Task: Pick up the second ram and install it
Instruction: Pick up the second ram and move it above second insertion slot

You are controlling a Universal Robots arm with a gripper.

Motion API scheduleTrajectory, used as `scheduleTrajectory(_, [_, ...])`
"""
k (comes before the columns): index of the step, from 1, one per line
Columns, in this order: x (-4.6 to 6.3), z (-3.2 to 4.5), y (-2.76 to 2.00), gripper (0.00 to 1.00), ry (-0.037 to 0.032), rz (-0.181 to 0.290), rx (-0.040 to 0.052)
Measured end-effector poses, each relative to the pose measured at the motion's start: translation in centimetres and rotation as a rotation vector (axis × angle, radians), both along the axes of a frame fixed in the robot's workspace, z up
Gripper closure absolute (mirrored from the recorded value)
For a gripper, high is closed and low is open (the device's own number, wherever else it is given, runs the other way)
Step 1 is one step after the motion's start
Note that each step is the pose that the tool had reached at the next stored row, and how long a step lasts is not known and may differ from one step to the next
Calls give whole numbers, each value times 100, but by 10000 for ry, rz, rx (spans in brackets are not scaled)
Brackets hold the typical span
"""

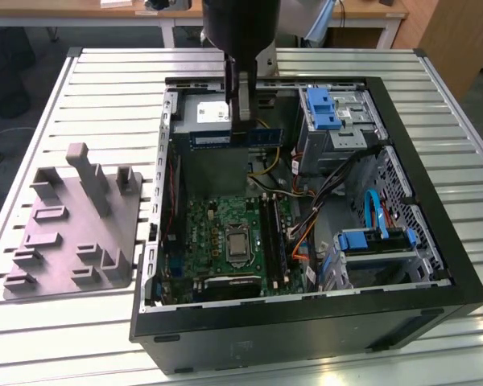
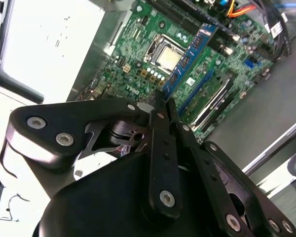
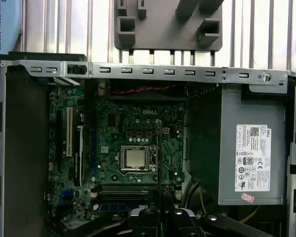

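Pinching the second ram (image 1: 211, 139) mid-length, the hand (image 1: 241, 129) hangs upper centre in the exterior view; the stick's long axis runs left-right, with the motherboard slots (image 1: 275, 233) below at lower centre.

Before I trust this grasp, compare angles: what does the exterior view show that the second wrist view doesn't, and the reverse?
Exterior view: the grey fixture block on the slatted table at that view's left, and the blue drive caddies in the case. Second wrist view: the fingers clamped on the second ram, close up. Both: the gripper shut on the second ram, plus the motherboard and its processor socket.
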State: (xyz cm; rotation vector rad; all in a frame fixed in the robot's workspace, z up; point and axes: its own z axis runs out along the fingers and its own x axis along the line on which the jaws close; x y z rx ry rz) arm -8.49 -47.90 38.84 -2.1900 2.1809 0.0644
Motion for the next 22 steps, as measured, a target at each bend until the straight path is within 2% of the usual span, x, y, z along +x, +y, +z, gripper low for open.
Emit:
scheduleTrajectory(4, [74,-30,0,86,16,0,0])
scheduleTrajectory(9, [158,-122,0,86,49,0,0])
scheduleTrajectory(22, [277,-359,-1,86,54,-1,0])
